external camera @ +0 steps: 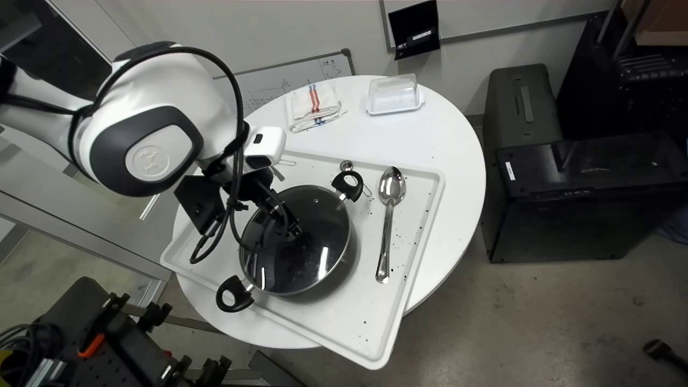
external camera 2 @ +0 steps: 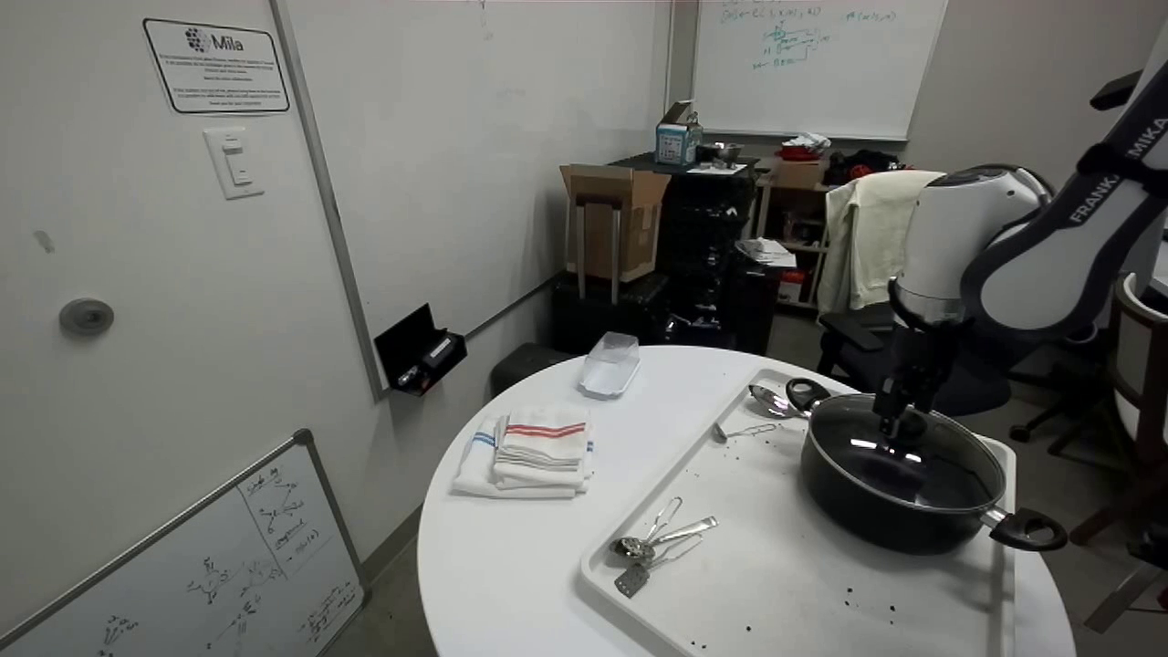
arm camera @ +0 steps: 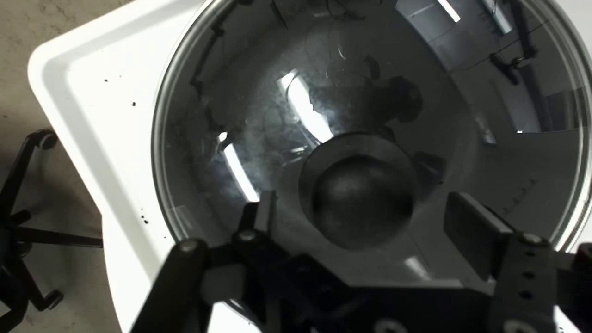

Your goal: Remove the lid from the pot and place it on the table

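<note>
The glass lid (external camera: 328, 226) sits on the black pot (external camera 2: 867, 516) with its rim on the pot's rim. The lid also shows in an exterior view (external camera 2: 958, 470) and fills most of the wrist view (arm camera: 259, 111). Its dark round knob (arm camera: 363, 203) is at the lid's centre. My gripper (arm camera: 363, 212) is open, its two fingers on either side of the knob with gaps on both sides. In both exterior views the gripper (external camera: 293, 231) points down at the lid's middle (external camera 2: 899, 424). The round white table (external camera: 457, 145) is beneath.
The pot stands on a white tray (external camera: 371, 328) that overhangs the table edge. A large metal spoon (external camera: 391, 188) lies beside the pot. Small utensils (external camera 2: 643, 547) lie at the tray's far end. A folded towel (external camera: 317, 102) and a clear-covered dish (external camera: 395, 94) are on the table.
</note>
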You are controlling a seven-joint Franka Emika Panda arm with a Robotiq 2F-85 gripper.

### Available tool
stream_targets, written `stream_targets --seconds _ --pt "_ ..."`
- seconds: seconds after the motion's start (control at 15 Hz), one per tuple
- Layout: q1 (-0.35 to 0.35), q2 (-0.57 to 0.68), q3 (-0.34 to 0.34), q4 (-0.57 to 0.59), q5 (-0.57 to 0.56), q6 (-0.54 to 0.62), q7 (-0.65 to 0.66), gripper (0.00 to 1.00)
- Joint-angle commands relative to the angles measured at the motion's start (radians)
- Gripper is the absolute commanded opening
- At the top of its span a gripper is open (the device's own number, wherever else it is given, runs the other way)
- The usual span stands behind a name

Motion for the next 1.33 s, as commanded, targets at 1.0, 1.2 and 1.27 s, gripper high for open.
stream_targets --seconds 1.0,1.2,1.27 --pt "0.022 -0.101 -0.01 -0.053 0.021 0.0 -0.016 0.25" --pt "0.038 -0.136 -0.015 -0.066 0.006 -0.001 -0.011 0.25" --pt "0.046 -0.142 -0.017 -0.065 -0.001 -0.004 -0.007 0.25"
